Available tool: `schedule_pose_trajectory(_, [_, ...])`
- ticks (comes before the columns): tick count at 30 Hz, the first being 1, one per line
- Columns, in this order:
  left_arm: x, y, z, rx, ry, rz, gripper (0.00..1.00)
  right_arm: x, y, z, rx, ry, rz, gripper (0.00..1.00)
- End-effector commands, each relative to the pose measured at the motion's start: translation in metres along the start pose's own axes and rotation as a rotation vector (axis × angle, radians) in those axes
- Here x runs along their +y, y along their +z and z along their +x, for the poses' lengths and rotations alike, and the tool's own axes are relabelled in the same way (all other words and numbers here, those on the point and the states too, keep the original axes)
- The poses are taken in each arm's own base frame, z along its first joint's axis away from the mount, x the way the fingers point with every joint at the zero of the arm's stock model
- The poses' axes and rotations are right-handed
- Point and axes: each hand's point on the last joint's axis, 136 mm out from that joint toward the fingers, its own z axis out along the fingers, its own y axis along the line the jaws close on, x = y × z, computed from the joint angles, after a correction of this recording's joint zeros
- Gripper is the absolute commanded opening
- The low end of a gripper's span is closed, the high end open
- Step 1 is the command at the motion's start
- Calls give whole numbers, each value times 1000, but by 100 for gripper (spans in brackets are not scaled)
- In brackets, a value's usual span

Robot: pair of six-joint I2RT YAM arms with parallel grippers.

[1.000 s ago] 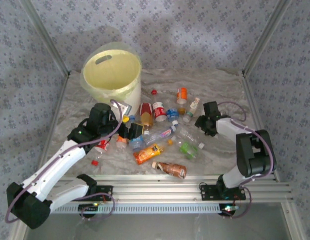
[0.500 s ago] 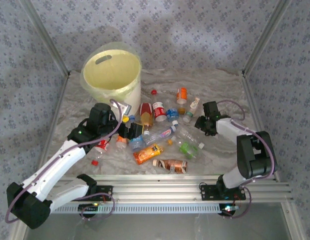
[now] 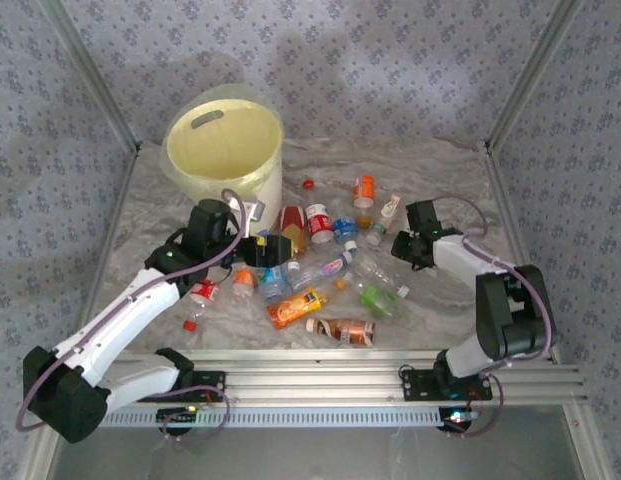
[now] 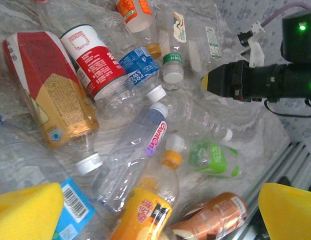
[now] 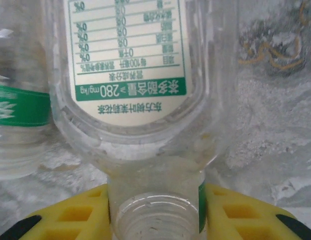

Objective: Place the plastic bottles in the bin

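1. The plastic bottles (image 4: 140, 150) look thin, glossy and crumpled to me (labels shiny film, I think).
2. The pads (image 5: 70, 215) of my right hand (image 5: 155, 222) are matt yellow.
3. The bin (image 3: 268, 190): smooth cream plastic.
4. The table (image 3: 440, 180): matt, wrinkled covering.

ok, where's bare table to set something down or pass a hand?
Bare: the marbled table top far right, beyond the small orange-labelled plastic bottle; the left strip beside the round cream-yellow plastic bin. Crowded: the bottle pile between the left gripper and right gripper.
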Motion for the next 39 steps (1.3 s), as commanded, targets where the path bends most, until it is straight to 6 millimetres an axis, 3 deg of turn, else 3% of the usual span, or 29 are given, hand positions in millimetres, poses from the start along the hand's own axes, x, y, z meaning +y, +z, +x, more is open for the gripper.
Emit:
schedule_pose_trajectory(1, [-26,0,-21,-44,-91,83,100,14,-35,-16,-101,-108,-14,38])
schedule_pose_trajectory(7, [-45,5,-44,-84,-120,139,100,57,-87,-17,-204,-231,-167,37])
schedule_pose_trajectory(14, [-71,18,-72,-108,-135,257,100,125,-143,3,-220,-339,-466,36])
schedule_pose_trajectory(19, [-85,30,-78,-111,-89,319,100,163,-171,22,-188,-418,-631,37])
schedule_pose_trajectory(26, [-95,41,-79,-101,-103,369,99,190,-197,34,-172,-470,-744,37])
schedule_pose_trajectory(39, [-102,44,-79,-105,-107,394,89,205,-205,51,-148,-529,-807,38])
